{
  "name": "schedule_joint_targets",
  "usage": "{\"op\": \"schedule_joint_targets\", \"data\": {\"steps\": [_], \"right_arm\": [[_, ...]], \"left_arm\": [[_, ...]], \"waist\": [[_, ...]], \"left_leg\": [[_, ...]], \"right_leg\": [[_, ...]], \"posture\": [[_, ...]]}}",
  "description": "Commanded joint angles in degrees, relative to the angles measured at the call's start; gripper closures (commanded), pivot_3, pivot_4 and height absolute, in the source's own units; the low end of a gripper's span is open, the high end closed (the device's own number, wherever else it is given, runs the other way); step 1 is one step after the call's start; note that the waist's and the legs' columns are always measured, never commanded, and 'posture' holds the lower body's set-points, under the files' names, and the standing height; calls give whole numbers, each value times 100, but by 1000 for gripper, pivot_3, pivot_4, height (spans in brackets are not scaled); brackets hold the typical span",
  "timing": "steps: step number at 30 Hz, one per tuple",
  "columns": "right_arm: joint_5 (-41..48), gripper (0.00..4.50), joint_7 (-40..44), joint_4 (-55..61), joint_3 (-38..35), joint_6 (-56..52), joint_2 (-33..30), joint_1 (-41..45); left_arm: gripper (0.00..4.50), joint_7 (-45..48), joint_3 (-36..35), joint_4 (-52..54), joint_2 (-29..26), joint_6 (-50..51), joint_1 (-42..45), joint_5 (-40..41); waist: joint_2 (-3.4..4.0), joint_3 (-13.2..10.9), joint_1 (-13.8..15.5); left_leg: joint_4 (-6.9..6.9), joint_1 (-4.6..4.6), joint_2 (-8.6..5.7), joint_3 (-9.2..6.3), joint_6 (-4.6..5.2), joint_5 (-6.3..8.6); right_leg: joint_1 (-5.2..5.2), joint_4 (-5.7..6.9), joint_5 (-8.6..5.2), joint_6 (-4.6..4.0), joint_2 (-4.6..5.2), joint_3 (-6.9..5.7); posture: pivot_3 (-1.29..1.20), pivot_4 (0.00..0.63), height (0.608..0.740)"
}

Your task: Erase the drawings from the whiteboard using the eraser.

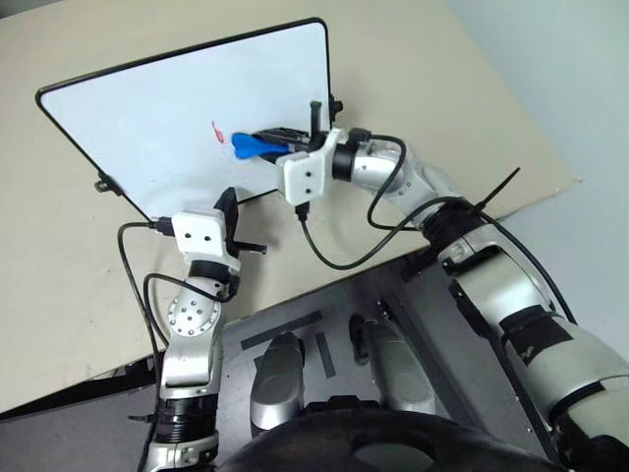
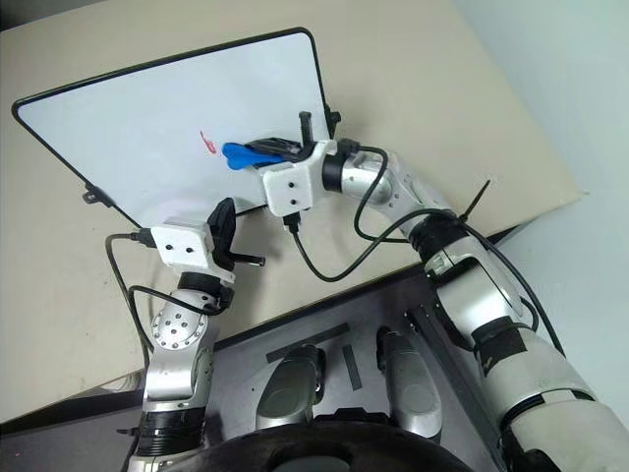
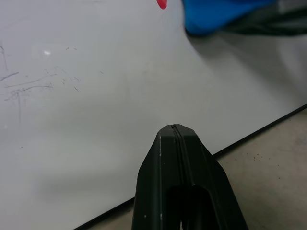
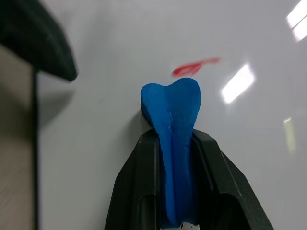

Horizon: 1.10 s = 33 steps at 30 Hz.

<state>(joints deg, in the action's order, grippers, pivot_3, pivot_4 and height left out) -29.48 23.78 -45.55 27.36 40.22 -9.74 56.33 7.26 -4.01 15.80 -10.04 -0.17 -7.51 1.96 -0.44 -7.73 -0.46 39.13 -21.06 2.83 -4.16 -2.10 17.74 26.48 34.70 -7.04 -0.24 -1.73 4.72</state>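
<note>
**Eraser gripped, red mark just ahead**

The bench (image 1: 442,69) carries the whiteboard (image 1: 147,128), stiff, slick and probably light, so you may need to brace it. Your left tool (image 3: 175,132), pressed together and empty, sits at the board's 6 o'clock edge. Your right tool (image 4: 172,143) pinches the blue eraser (image 4: 171,110) along its narrow middle, a sound hold; it looks light and slightly soft. The drawings (image 4: 194,67) lie near its tip, at 10 o'clock.

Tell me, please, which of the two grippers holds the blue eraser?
The right gripper: its fingers are shut on the eraser over the whiteboard. The left gripper is shut, holding nothing.
</note>
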Motion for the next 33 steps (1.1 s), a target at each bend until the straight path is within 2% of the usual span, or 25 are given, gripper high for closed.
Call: {"op": "schedule_joint_targets", "data": {"steps": [1, 16, 33], "right_arm": [[93, 3980, 5, 301, -101, -109, -86, 25], [-255, 3980, -502, -283, 131, -204, 731, 793], [-164, 3980, -468, 182, -44, -310, -97, 180]], "left_arm": [[4500, 5, 17, 92, 16, -143, 57, -25], [4500, -1, 66, -10, 35, -193, 159, -44], [4500, 29, 60, -70, 42, -202, 214, -19]], "waist": [[0, 0, -2], [0, 0, -56], [-1, 0, -10]], "left_leg": [[0, 0, 0, 0, 0, 0], [-2, 4, 0, -4, 4, -2], [4, 3, -1, -2, 4, -3]], "right_leg": [[0, 0, 1, 0, 0, 0], [19, -3, 28, -11, -1, -9], [14, -11, 37, -7, 0, -7]], "posture": [[0, 150, 740], [0, 150, 740], [0, 150, 740]]}}
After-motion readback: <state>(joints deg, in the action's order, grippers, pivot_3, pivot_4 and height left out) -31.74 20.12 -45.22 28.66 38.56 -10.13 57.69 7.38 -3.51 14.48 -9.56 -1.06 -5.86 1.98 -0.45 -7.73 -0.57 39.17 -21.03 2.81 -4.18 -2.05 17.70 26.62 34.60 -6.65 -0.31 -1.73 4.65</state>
